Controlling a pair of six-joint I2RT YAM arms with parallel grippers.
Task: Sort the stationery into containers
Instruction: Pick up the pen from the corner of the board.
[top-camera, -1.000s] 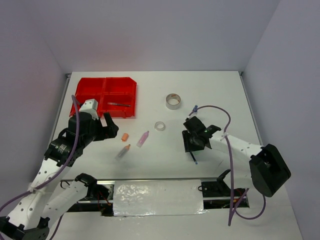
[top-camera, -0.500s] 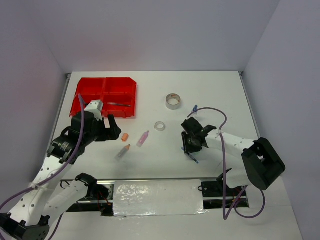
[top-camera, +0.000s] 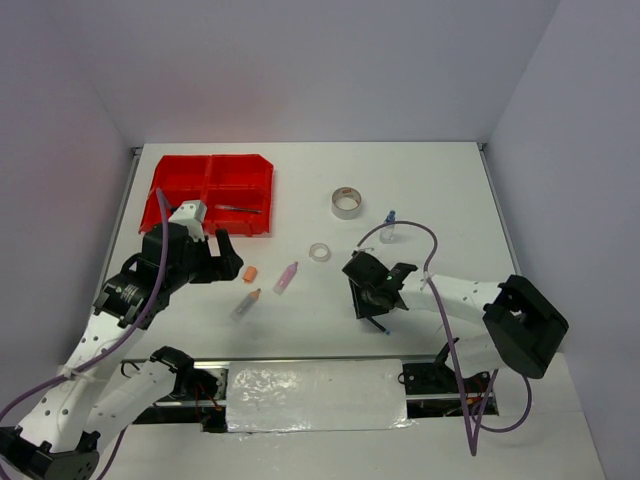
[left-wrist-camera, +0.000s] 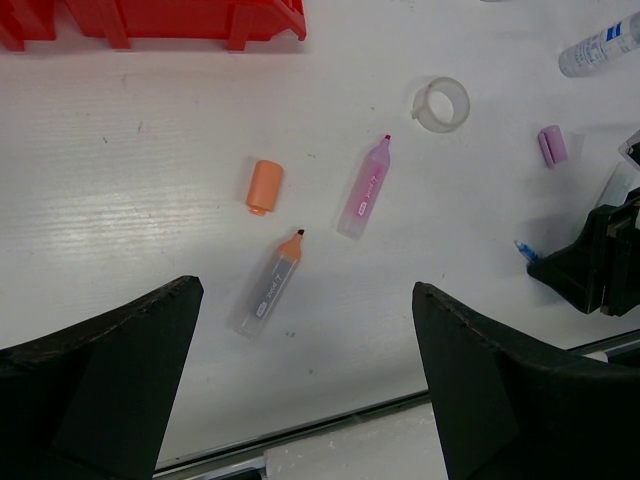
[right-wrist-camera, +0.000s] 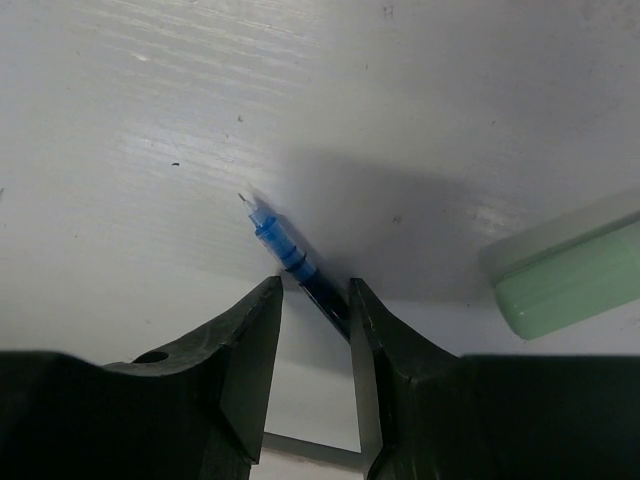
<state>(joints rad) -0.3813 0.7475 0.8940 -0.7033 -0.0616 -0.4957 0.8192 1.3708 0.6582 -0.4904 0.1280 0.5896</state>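
The red organiser tray (top-camera: 205, 186) stands at the far left with one thin pen (top-camera: 238, 209) in it. On the table lie a grey tape roll (top-camera: 347, 202), a clear tape ring (top-camera: 320, 252), a blue-capped bottle (top-camera: 388, 225), a pink marker (left-wrist-camera: 365, 187), an orange-tipped marker (left-wrist-camera: 270, 286), an orange cap (left-wrist-camera: 264, 186) and a purple piece (left-wrist-camera: 552, 145). My left gripper (left-wrist-camera: 305, 300) hovers wide open above the two markers. My right gripper (right-wrist-camera: 315, 290) is down on the table, its fingertips part open around a dark-blue pen (right-wrist-camera: 290, 255) that lies slantwise between them.
A green marker (right-wrist-camera: 570, 270) lies just right of my right gripper. The table's near edge with a foil-covered strip (top-camera: 315, 395) runs below both arms. Walls close the table at the back and sides.
My right gripper has slid left and its jaws have narrowed around the dark-blue pen. My left gripper shifted slightly to the right, then held still.
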